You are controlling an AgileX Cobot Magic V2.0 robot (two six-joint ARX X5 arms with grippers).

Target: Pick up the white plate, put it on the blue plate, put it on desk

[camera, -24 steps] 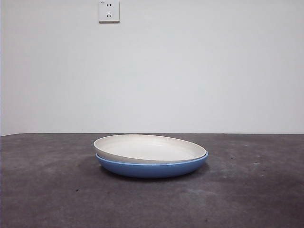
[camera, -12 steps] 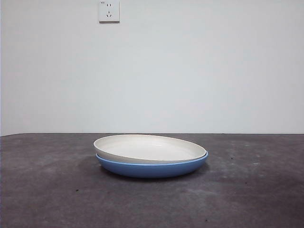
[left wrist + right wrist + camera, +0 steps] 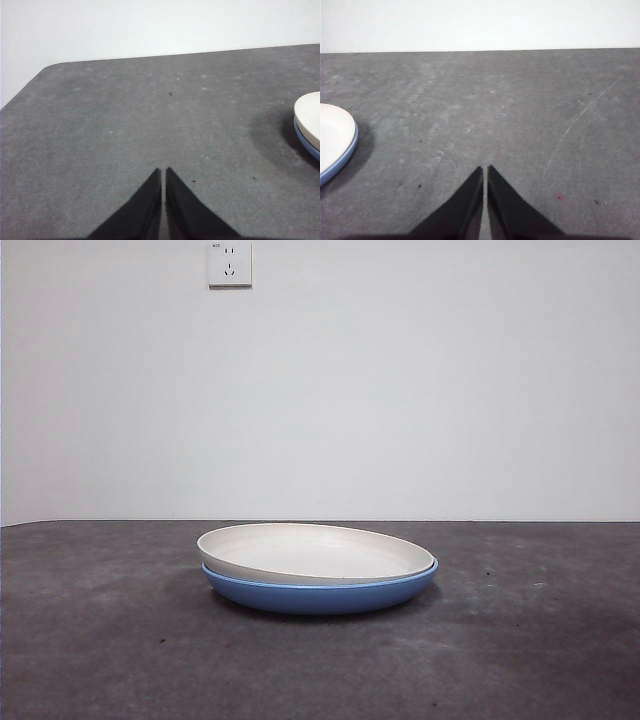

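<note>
Front view: white plate [image 3: 316, 552] is sitting nested on top of the blue plate [image 3: 320, 595], slightly tilted, its left edge riding higher than the right. The stack is resting on the desk [image 3: 100, 640], a little left of frame centre, in the lower half. Blue rim is showing all along under the white one. Wall socket [image 3: 229, 262] is sitting at upper left of the frame. No arm is showing in this view.

Left wrist view: left gripper [image 3: 163, 172] is rising from the bottom edge, centre of frame, jaws pressed nearly together with only a thin slit between them, holding nothing. It is hanging over bare desk [image 3: 125, 125]. White plate [image 3: 309, 117] is poking in at the right edge, mid-height, with a sliver of blue plate [image 3: 306, 144] under it, well apart from the jaws.

Right wrist view: right gripper [image 3: 485, 172] is also coming up from bottom centre, jaws closed to a thin slit, gripping nothing, over bare desk [image 3: 520, 110]. White plate [image 3: 332, 137] is cutting in at the left edge, mid-height, blue plate [image 3: 345, 156] rim curving round its outer edge. Stack is well apart from the jaws. A pale scratch [image 3: 570, 131] is running diagonally across the right part of the desk.
</note>
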